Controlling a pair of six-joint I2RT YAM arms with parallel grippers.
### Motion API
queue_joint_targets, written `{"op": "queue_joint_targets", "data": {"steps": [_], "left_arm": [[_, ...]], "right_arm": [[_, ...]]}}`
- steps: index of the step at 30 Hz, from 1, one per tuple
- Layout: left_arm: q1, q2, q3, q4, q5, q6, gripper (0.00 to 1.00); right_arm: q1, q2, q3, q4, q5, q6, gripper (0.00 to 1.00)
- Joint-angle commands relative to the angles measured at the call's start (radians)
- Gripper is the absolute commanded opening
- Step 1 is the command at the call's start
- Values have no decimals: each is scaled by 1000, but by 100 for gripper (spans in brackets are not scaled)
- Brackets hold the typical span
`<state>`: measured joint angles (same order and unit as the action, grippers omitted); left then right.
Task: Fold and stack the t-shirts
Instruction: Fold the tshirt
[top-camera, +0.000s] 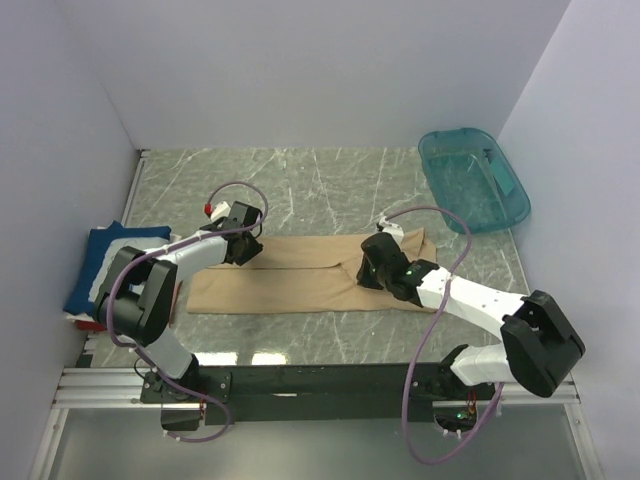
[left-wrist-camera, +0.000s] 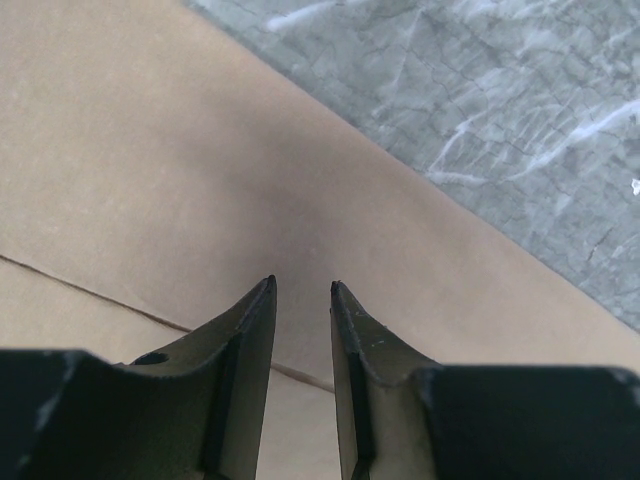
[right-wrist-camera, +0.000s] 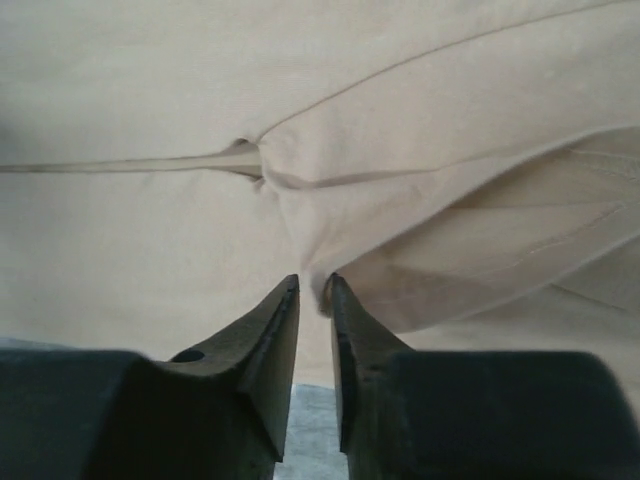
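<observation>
The tan t-shirt bunches between the right fingers, seemingly pinched.

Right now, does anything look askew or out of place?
The tan shirt is puckered at its right end: a small bunched crease sits just ahead of the right gripper, where folded layers meet. The tub at the far right seems to lean against the wall.

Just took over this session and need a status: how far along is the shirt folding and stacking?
Done, apparently: a navy shirt lies folded on a pile at far left. In hand: the tan shirt lies centre, folded into a long strip, left claw mostly shut over one end, right claw at the other, grip unclear. Left: fold that strip crosswise and add it to the pile.
</observation>
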<state>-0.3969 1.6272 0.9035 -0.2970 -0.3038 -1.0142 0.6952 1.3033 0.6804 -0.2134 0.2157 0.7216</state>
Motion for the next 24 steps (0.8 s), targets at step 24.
{"op": "queue_joint_targets", "data": {"steps": [24], "left_arm": [[-482, 49, 202, 122, 6, 243, 56]], "right_arm": [[-493, -260, -71, -60, -180, -129, 43]]}}
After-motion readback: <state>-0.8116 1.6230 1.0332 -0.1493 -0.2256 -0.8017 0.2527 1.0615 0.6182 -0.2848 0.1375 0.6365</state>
